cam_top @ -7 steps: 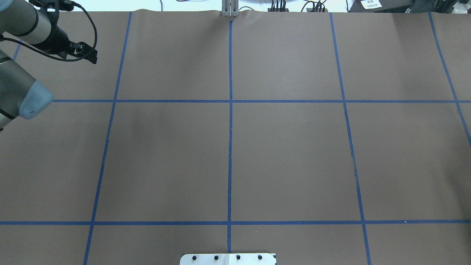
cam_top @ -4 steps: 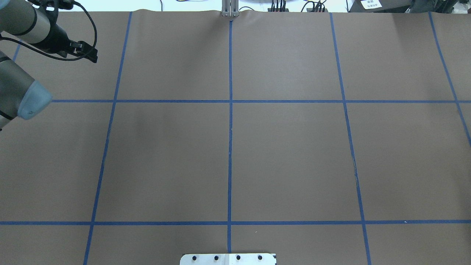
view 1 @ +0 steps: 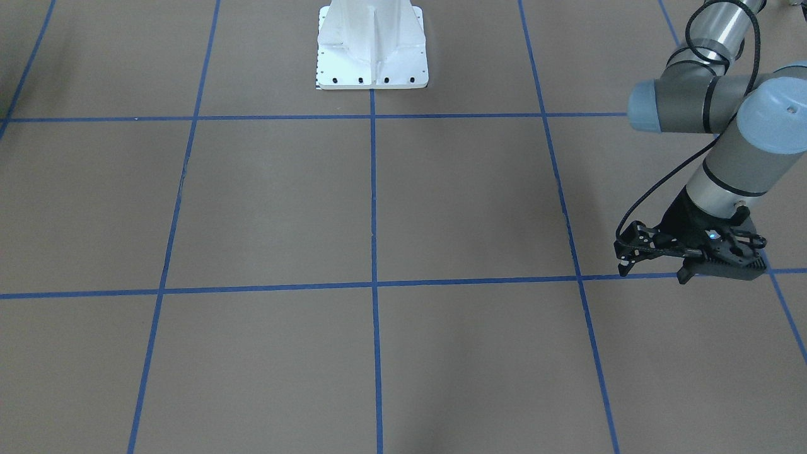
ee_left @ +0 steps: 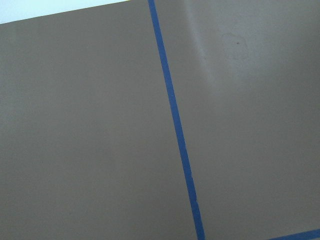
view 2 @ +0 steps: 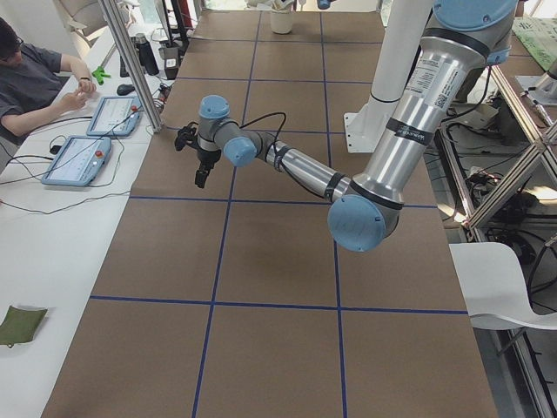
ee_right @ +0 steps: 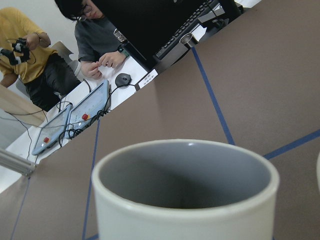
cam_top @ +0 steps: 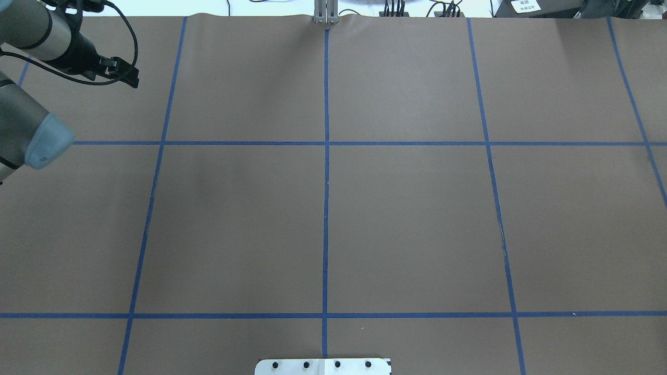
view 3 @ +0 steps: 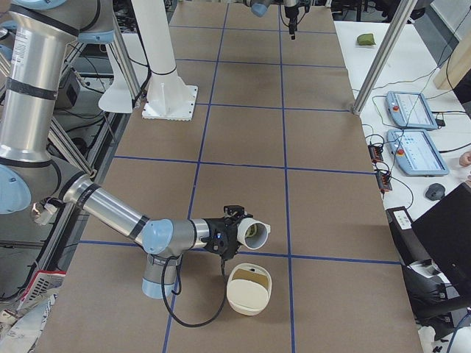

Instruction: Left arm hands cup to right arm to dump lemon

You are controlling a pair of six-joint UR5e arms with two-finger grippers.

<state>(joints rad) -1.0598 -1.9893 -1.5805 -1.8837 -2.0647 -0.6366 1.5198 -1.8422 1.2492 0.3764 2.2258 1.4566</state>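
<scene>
A: Where is the cup point(view 3: 255, 229)?
B: At the tip of the right gripper point(view 3: 237, 234), low over the worktop point(view 3: 243, 140) near its right end, about midway between the robot's edge and the operators' edge. It is tilted, with a cream bowl point(view 3: 249, 300) just beside it, closer to that end.
A: Are the fingers closed on it?
B: Yes. That gripper shows only small and dark from the side, but its wrist camera shows the cup's white rim point(ee_right: 186, 212) and grey inside in the lower middle.
A: And the lemon?
B: I cannot pick it out; the rim hides the cup's bottom.
A: The left gripper point(view 1: 625, 255)?
B: It hovers close to the operators' edge, toward the left end, holding nothing and touching nothing. Its fingers are wide apart
</scene>
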